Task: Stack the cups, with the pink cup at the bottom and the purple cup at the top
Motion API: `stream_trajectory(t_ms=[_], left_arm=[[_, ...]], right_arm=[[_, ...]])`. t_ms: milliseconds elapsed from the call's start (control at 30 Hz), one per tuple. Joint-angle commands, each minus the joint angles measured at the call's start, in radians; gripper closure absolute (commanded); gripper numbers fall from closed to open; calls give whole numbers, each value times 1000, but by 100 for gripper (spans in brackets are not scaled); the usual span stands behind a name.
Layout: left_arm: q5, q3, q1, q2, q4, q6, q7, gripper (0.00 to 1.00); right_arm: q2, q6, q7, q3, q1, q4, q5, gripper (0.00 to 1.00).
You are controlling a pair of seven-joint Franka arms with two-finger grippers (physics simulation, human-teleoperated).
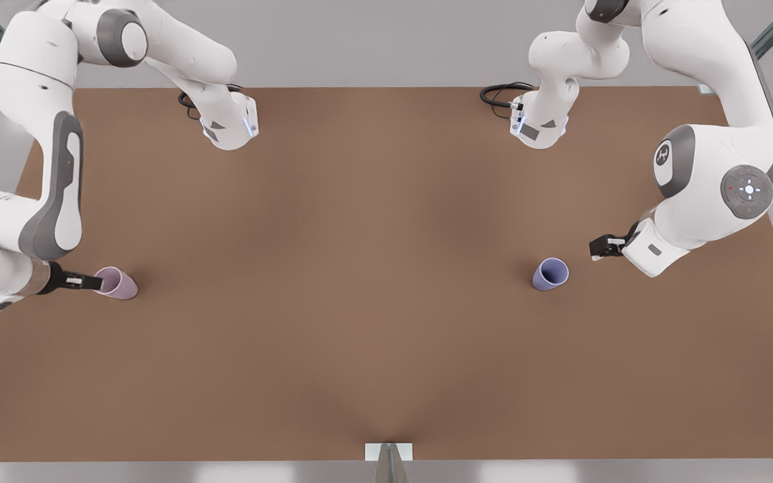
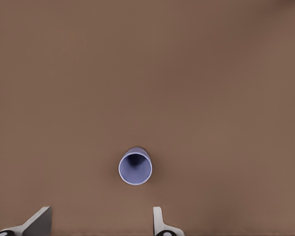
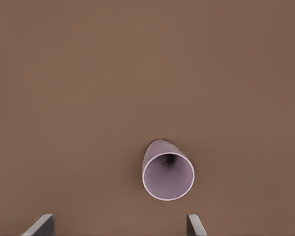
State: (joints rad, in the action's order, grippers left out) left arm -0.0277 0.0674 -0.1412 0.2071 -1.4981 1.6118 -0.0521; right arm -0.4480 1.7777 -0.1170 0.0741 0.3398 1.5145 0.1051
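Pink cup (image 1: 117, 282): pale mauve, tapered, handleless, darker inside, stood upright on the brown worktop (image 1: 359, 282) at the front view's left. Purple cup (image 1: 551, 274): periwinkle, same shape, upright at the front view's right, well apart from the pink one. No readable writing was seen. Right hand (image 1: 94, 283) was held just beside the pink cup, fingers (image 3: 42, 226) spread apart. Left hand (image 1: 594, 249) was held near the purple cup, fingers (image 2: 37, 223) spread apart.
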Motion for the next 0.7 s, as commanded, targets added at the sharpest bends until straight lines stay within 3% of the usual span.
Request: stream_trajectory(t_ms=[0, 167, 233, 667], left_arm=[[3, 0, 0, 0, -1, -13, -2, 0], [3, 0, 0, 2, -2, -13, -2, 0], [3, 0, 0, 2, -2, -15, -2, 0], [5, 0, 0, 2, -2, -32, -2, 0]], right_arm=[[-29, 164, -316, 0, 36, 12, 8, 0], [18, 305, -331, 3, 54, 200, 2, 0], [92, 463, -331, 1, 76, 388, 2, 0], [-6, 569, -354, 3, 174, 391, -42, 0]])
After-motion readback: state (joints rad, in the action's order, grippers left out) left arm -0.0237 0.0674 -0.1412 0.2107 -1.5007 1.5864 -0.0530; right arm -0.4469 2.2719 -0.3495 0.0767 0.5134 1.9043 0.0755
